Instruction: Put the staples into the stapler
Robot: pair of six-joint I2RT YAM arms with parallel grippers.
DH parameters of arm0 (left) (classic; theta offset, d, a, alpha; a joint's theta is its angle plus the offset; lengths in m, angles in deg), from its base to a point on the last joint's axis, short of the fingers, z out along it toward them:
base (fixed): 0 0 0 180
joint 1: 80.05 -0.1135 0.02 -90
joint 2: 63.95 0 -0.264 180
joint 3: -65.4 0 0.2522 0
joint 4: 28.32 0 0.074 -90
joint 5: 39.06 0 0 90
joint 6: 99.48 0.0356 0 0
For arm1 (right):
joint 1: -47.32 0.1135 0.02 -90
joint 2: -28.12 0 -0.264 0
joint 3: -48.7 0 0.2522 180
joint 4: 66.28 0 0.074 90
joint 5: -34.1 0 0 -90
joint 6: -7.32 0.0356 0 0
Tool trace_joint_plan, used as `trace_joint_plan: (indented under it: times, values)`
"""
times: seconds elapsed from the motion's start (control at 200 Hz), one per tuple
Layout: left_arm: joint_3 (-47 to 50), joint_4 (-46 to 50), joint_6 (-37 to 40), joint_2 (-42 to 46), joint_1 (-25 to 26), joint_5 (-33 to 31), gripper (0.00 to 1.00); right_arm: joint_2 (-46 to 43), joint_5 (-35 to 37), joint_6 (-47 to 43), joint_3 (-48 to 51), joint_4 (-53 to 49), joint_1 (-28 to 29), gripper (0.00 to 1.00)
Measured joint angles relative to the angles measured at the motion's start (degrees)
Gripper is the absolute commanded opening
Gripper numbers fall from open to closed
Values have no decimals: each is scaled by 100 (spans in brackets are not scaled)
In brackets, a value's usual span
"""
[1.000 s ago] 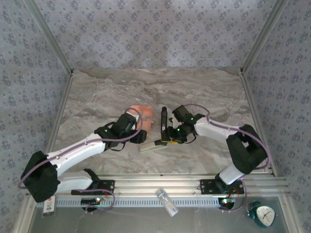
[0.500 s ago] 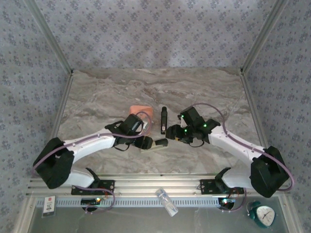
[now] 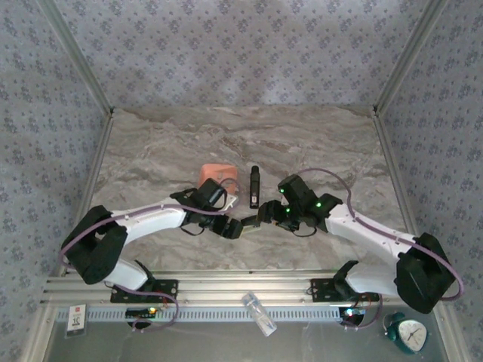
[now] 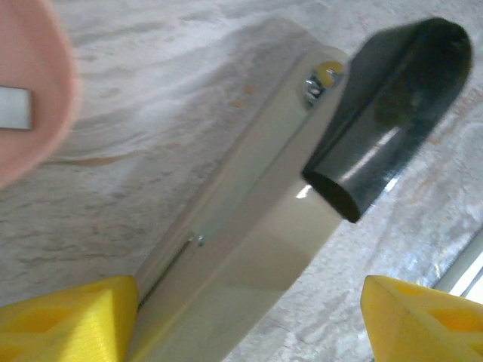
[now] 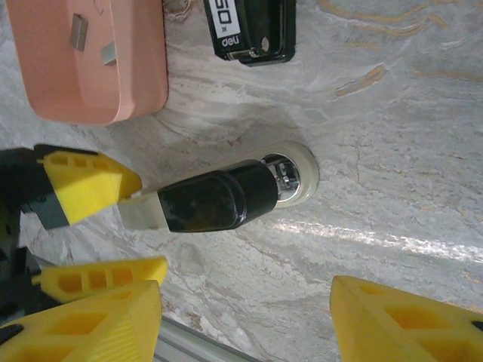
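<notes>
The stapler (image 3: 250, 223) lies on the marble with a beige body (image 4: 249, 226) and a glossy black front cap (image 5: 215, 200). My left gripper (image 3: 232, 226) is open and straddles the beige body (image 4: 249, 320). Its left finger touches the body and the right finger stands apart. My right gripper (image 3: 266, 216) is open over bare marble just beside the black cap (image 5: 245, 313). Small grey staples (image 5: 109, 51) lie in the salmon tray (image 5: 98, 75), and one strip (image 4: 15, 107) shows at the left edge of the left wrist view.
A black Deli-marked piece (image 3: 254, 186) lies behind the stapler, right of the salmon tray (image 3: 213, 170). The metal rail (image 3: 249, 285) runs along the near edge, with a clear vial (image 3: 258, 313) and a small clock (image 3: 411, 333) beyond it.
The left gripper has moved lower and the right one higher. The left gripper slid right over the stapler's body. The right gripper settled beside the stapler's black cap.
</notes>
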Motion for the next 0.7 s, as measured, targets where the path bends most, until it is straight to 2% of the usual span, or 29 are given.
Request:
trace_joint_plan:
  times: [0.15, 0.345, 0.545, 0.7]
  values:
    - [-46, -50, 90, -144, 197, 446, 77, -61, 269, 273, 22, -55, 153, 62]
    - [-380, -37, 229, -592, 704, 916, 78, -63, 645, 540, 22, -208, 483, 62]
    - [-374, 184, 190, -472, 831, 787, 79, -35, 1069, 739, -31, -466, 881, 62]
    - [26, -61, 31, 444, 667, 367, 80, 382, 1158, 785, -271, -568, 1244, 60]
